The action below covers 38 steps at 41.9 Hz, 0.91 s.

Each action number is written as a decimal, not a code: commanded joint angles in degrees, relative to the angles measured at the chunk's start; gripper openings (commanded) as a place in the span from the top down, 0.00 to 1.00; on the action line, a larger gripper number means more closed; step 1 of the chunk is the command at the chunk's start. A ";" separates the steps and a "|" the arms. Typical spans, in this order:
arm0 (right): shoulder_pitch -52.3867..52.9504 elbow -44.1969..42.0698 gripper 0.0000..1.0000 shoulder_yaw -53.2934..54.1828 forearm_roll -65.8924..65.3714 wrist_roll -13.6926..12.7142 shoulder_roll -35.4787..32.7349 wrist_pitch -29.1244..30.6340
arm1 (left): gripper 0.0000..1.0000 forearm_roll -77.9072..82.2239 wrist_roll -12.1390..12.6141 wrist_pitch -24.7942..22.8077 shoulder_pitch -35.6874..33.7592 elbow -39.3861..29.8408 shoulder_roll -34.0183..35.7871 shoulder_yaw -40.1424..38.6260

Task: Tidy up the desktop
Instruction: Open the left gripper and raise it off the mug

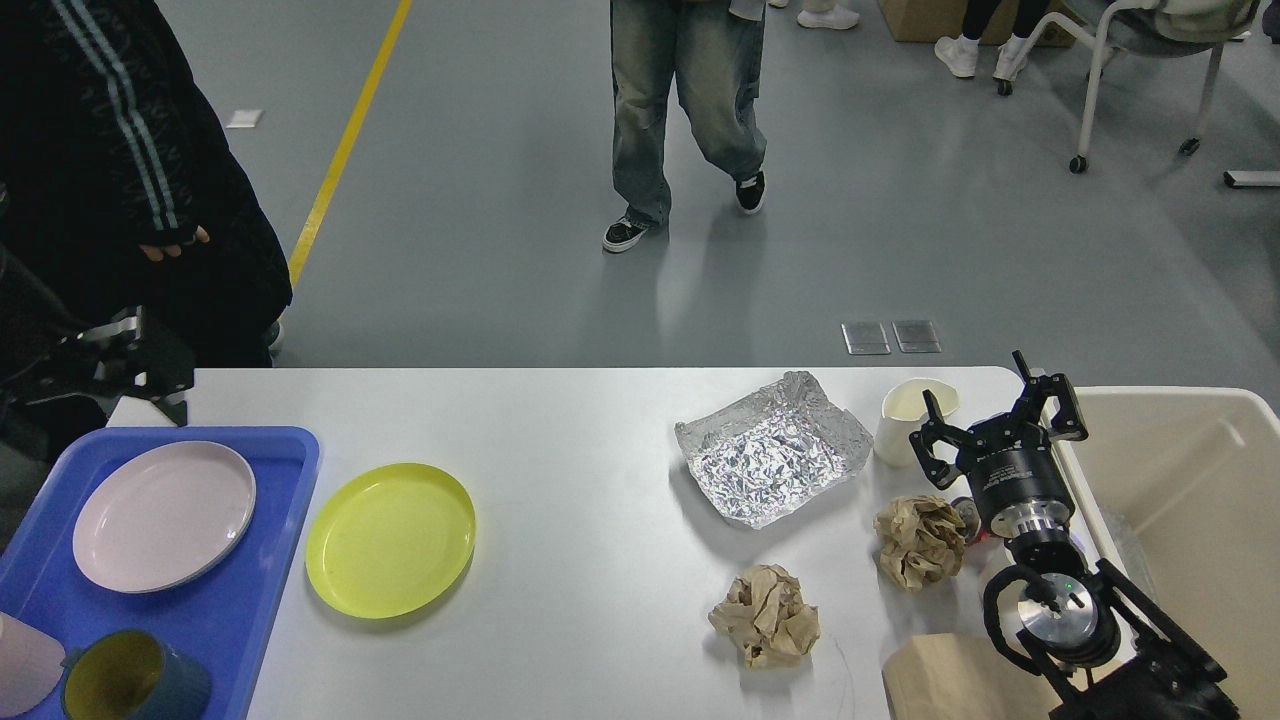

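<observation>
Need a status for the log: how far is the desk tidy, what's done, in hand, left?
Done: a pink plate and a cup sit in the blue tray.
In hand: nothing. The right gripper is open and empty beside the white cup.
Left on the desktop: yellow plate, foil tray, white cup, two crumpled paper balls. Roughly early.
</observation>
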 commanded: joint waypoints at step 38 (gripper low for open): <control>-0.01 -0.01 0.00 0.00 -0.02 0.00 -0.09 0.00 | 0.06 -7.03 -0.56 2.33 1.36 -3.92 -3.86 -13.43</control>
